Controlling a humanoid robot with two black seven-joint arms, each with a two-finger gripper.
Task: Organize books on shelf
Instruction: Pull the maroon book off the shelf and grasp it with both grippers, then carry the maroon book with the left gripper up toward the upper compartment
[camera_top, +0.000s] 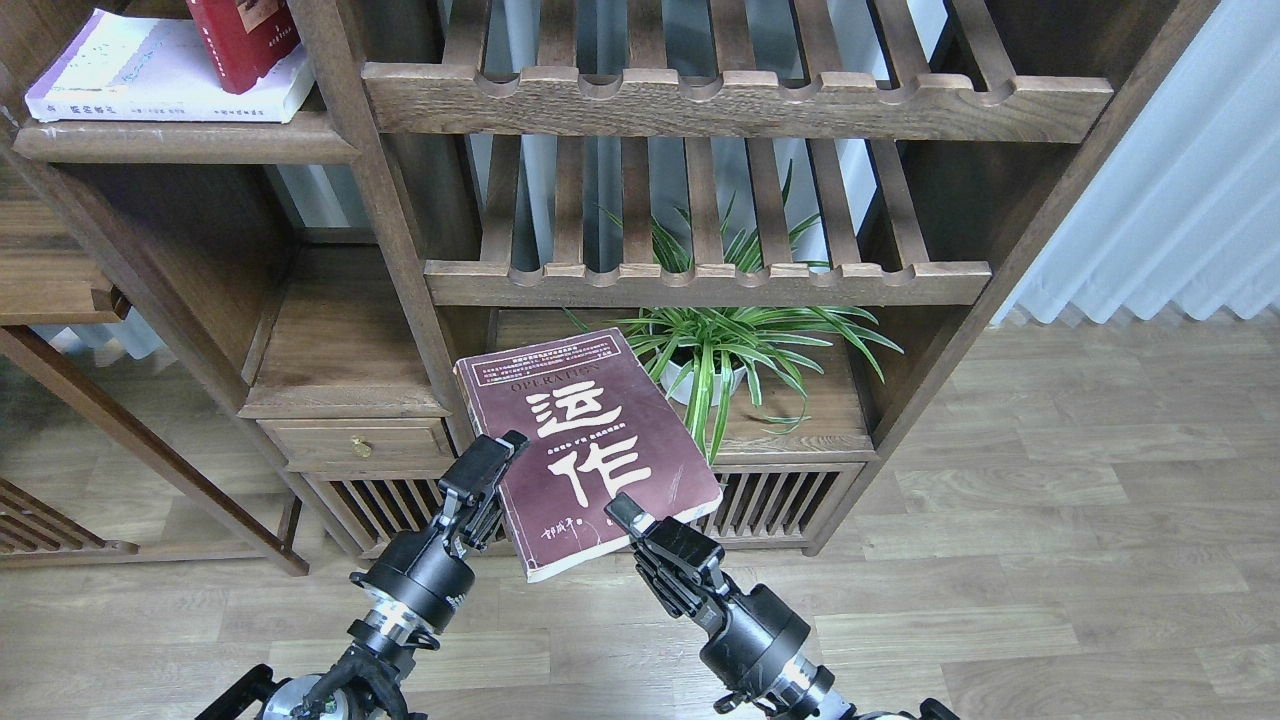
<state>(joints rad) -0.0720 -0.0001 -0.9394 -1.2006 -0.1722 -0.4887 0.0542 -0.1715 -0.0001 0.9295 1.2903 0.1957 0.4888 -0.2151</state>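
Low in the frame's centre, the maroon book (590, 445) reads "OPERATION" above large white Chinese characters; the left gripper (487, 470) clamps its left edge, the right gripper (625, 515) its bottom edge; upper left, the white-lavender book (150, 75) lies flat on the plank shelf (185, 140), the red book (245, 40) resting on it.

Three books are counted: a white-lavender book (150, 75), a red book (240, 40) and a maroon book (590, 445). Two slatted racks (740, 100) are seen, plus one potted plant (720, 350) and one drawer (355, 445).
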